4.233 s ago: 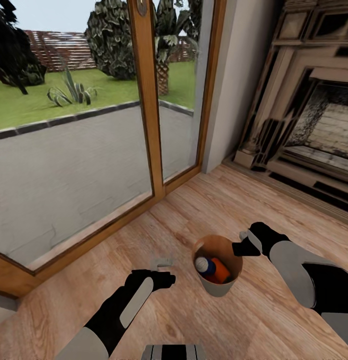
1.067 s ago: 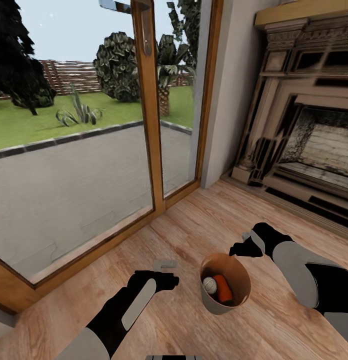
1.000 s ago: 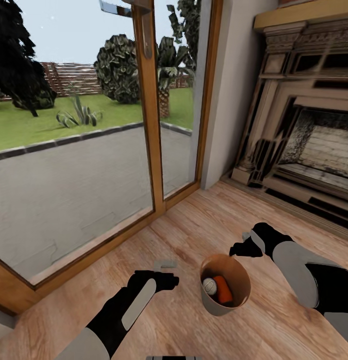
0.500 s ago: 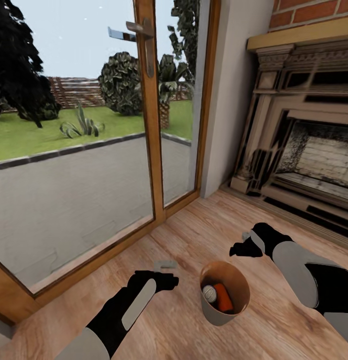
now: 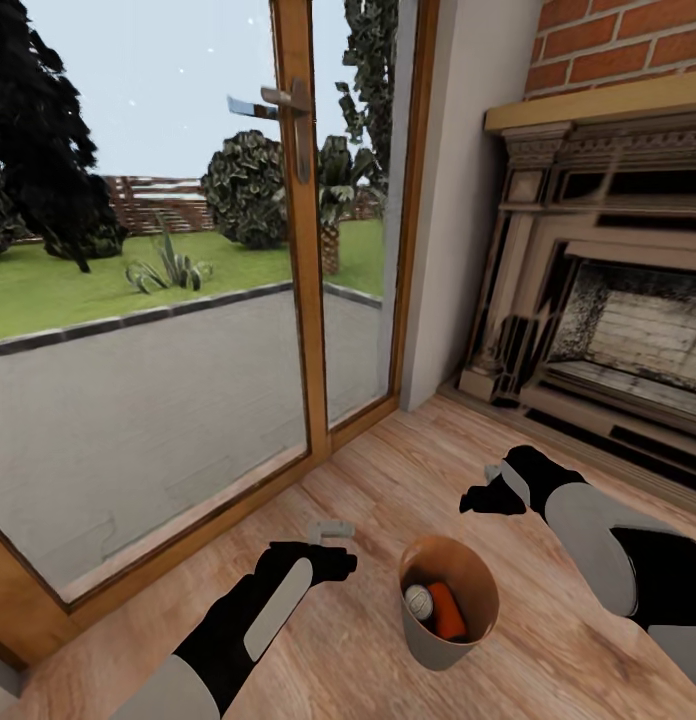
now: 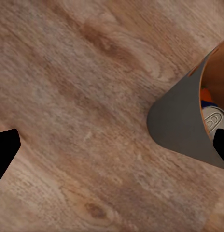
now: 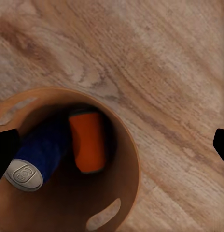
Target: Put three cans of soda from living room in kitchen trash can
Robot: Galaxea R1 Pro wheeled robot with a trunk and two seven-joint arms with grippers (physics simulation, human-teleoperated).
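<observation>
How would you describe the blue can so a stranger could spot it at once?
Find the fireplace, then the round bin on the wood floor before it. Inside, the blue can lies beside an orange can; its pale silvery top sets it apart.

A glass door (image 5: 158, 300) beside a fireplace (image 5: 628, 300), over wood floor (image 5: 408, 470).

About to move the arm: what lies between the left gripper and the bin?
Only bare wood floor. In the head view nothing sits between the left gripper and the bin.
</observation>
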